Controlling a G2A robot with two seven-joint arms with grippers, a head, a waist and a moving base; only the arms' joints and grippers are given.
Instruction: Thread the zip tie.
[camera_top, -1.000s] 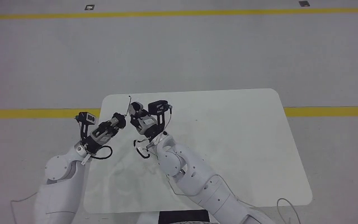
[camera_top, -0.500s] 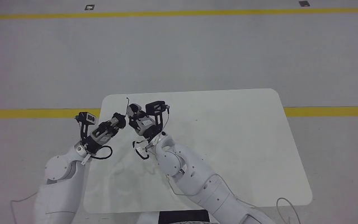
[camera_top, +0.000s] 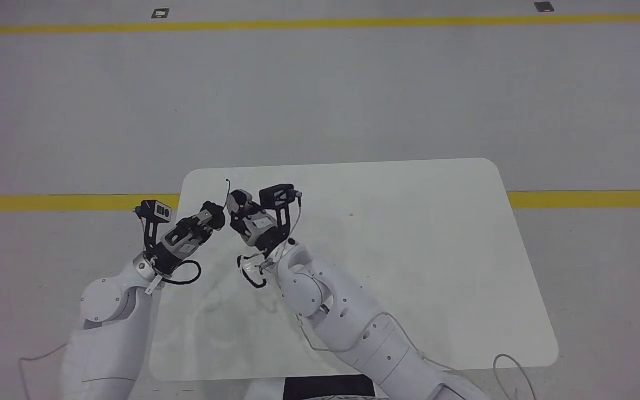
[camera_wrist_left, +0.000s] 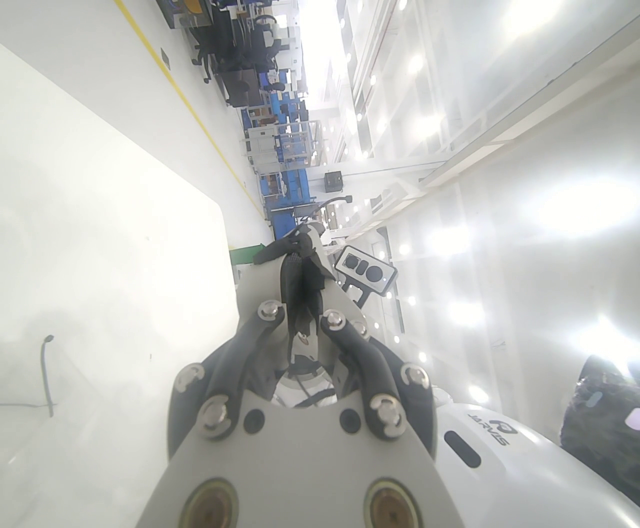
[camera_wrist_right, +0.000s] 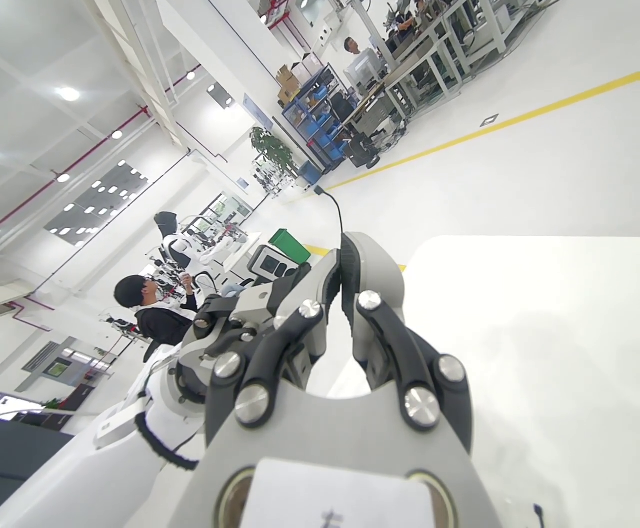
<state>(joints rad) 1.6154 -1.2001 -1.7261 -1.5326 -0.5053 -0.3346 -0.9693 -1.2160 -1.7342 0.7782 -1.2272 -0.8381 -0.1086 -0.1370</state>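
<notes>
Where the fingers (camera_wrist_right: 372, 272) of the right gripper (camera_wrist_right: 342, 250) press together, they pinch the zip tie (camera_wrist_right: 341, 216), a thin black strip, right at their tips. From that pinch the strip rises free, bends slightly and ends in a small square head, with nothing touching the loose length. In the top view the strip points from the fingertips toward the far edge of the worktop (camera_top: 420, 250), near its far left corner and off the surface.

The left gripper (camera_wrist_left: 300, 247) has its fingers drawn close together as well. Their dark pads lie against each other, and I cannot tell whether anything sits between them. Its tips are just beside the right gripper's tips, on their left, and whether the two touch is not clear.

Both grippers hang over the far left part of the white worktop, the left arm coming in from the left edge and the right arm from the near side. Beyond the worktop lies a pale floor (camera_top: 400, 90) with a yellow line (camera_top: 400, 21) across its far side.
</notes>
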